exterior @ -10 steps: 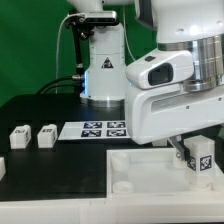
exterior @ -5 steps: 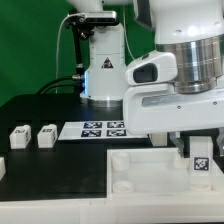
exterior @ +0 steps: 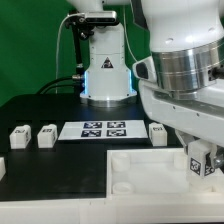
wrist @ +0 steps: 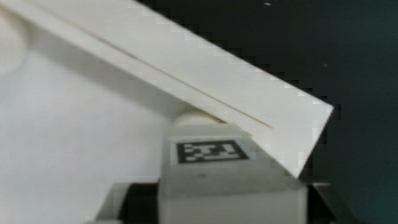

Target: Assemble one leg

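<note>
White plastic fills most of my wrist view: the leg (wrist: 214,162) is pinched in my pincer (wrist: 219,205), with one dark finger (wrist: 128,205) pressed to one flank and its twin on the other. The leg's black-and-white square tag faces the wrist camera. Beyond the leg lies the broad white tabletop (wrist: 89,120), and its raised edge runs slantwise to a corner just beside the leg. Past that edge is the black counter (wrist: 302,40). From the exterior view, I am holding the leg low over the end of the tabletop on the exterior view's right, with the tag turned toward that camera. I cannot tell whether the leg's underside touches the tabletop or hangs just clear of it, since my own fingers and the tabletop's rim hide the meeting point. The tabletop lies flat at the near side of the counter. Behind it, the marker board (exterior: 104,129) rests flat with its four printed tags up. Two loose legs (exterior: 32,135) lie close together on the exterior view's left of the marker board, well apart from me. A third loose leg (exterior: 157,131) lies just beside the marker board's other end, near the tabletop's far edge and under my arm.
</note>
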